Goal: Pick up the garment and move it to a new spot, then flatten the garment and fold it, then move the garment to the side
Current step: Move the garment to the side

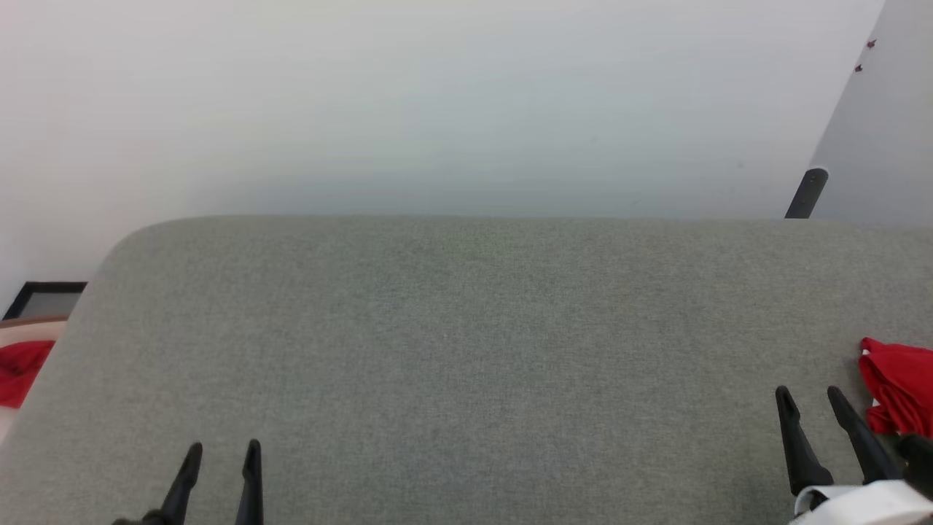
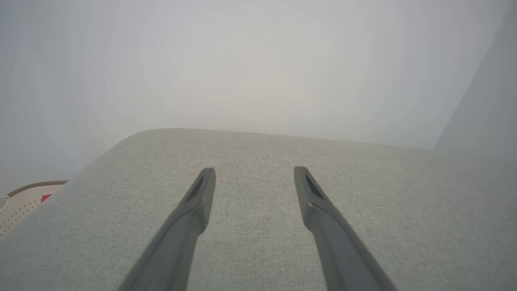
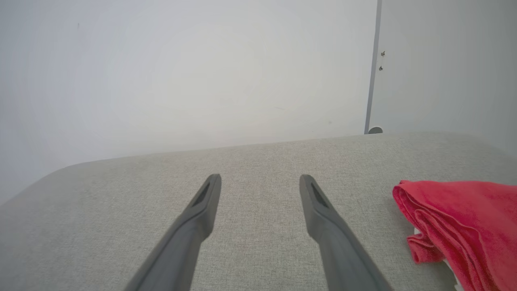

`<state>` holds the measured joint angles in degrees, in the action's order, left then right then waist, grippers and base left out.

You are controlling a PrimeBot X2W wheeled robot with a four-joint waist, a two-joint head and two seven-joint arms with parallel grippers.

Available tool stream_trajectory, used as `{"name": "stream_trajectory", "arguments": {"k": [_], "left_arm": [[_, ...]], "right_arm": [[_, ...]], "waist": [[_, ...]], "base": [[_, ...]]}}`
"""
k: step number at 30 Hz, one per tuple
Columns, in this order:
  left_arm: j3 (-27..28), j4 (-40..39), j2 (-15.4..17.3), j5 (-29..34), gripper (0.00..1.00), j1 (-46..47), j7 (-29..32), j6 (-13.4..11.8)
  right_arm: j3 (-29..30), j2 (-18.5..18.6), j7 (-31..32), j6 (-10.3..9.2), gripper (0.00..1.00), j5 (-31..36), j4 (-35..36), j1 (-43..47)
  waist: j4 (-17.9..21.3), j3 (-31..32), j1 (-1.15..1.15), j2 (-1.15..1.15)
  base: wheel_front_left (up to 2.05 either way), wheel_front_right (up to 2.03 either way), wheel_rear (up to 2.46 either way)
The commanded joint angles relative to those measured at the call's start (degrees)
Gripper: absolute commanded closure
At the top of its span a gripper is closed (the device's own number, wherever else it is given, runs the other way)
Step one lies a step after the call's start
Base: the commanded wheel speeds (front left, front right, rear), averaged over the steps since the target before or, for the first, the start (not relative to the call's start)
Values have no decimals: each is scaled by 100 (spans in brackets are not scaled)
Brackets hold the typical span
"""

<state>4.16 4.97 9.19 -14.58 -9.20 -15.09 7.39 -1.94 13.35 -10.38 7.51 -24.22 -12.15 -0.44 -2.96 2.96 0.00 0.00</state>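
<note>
At the lower left of the head view, the left gripper (image 1: pixel 224 446) sits over the grey fabric tabletop (image 1: pixel 466 328), fingers spread apart and holding nothing. At lower right, the right gripper (image 1: pixel 807 391) is likewise open and empty. The garment (image 1: pixel 900 383), a bunched red heap with a white edge showing, lies on the tabletop at the right border, just beside the right gripper. A second red cloth (image 1: pixel 22 368) lies off the tabletop at far left, on a pale surface (image 1: pixel 29 334).

Left wrist view: both fingers (image 2: pixel 194 210) are parted over the tabletop fabric.

Right wrist view: both fingers (image 3: pixel 323 218) are parted, and the garment lies to their right, clear of them.
</note>
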Motion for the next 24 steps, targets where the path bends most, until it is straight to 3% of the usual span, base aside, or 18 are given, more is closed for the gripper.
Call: {"name": "stream_trajectory", "arguments": {"k": [1,11,24], "left_arm": [[17,-33,-11,-3,0,-72,-3,6],[14,-375,-26,-176,0,-389,16,-13],[-91,-438,-15,-202,0,-343,53,-52]], "right_arm": [[62,-31,38,-5,0,31,69,99],[443,-385,359,-5,0,285,832,583],[417,-449,489,-5,0,353,1039,583]], "waist": [[10,20,0,0],[44,9,0,0],[38,-27,0,0]], "base": [[0,0,0],[0,0,0],[0,0,0]]}}
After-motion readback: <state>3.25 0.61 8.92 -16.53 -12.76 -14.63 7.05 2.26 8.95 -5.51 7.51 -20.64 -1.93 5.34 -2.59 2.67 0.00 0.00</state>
